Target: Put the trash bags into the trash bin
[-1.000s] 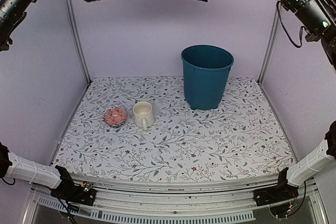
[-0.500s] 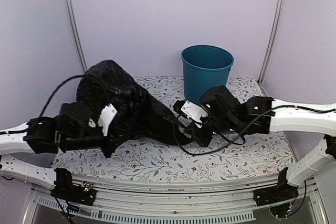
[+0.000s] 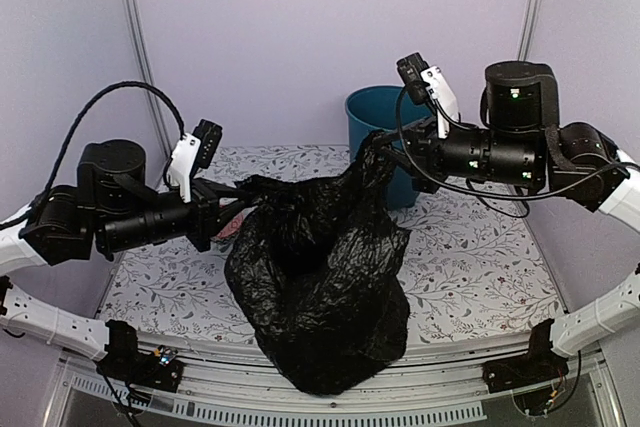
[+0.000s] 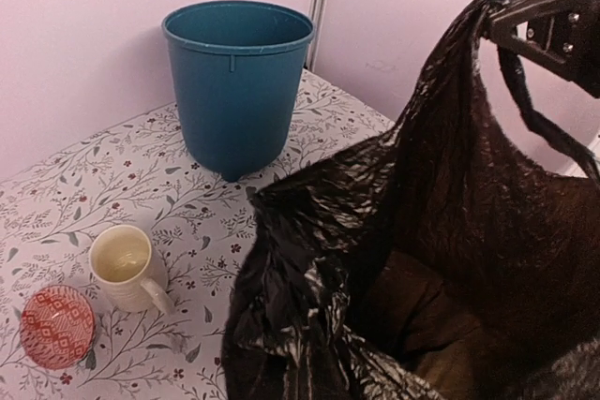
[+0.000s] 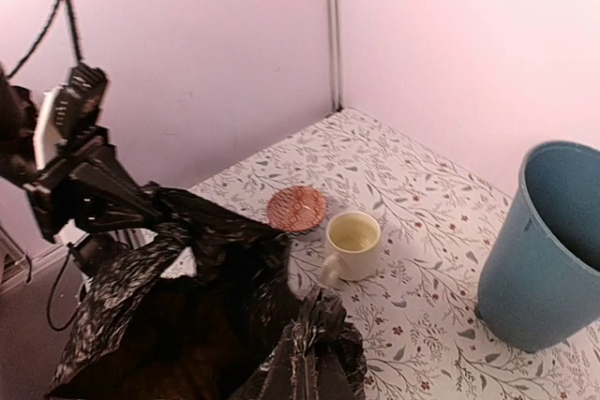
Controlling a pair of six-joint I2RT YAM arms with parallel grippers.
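The trash bag (image 3: 320,287), black and glossy, hangs stretched between both grippers above the table's front half, its mouth spread open and its bottom sagging past the near edge. My left gripper (image 3: 243,191) is shut on the bag's left rim. My right gripper (image 3: 381,146) is shut on the right rim, higher up. The teal trash bin (image 3: 372,110) stands upright at the back, partly hidden behind the right arm and the bag; it shows whole in the left wrist view (image 4: 236,81). Bunched plastic (image 5: 319,353) covers my right fingertips, and bag folds (image 4: 309,325) cover the left ones.
A cream mug (image 4: 124,267) and a small red patterned dish (image 4: 56,326) sit on the floral table (image 4: 141,166) left of the bin, near the bag's left side. Lilac walls with metal corner posts (image 3: 134,37) close in the back and sides.
A second ago both arms were raised high with the bag at the top. Then they came down with the bag. Now the bag hangs spread between them.
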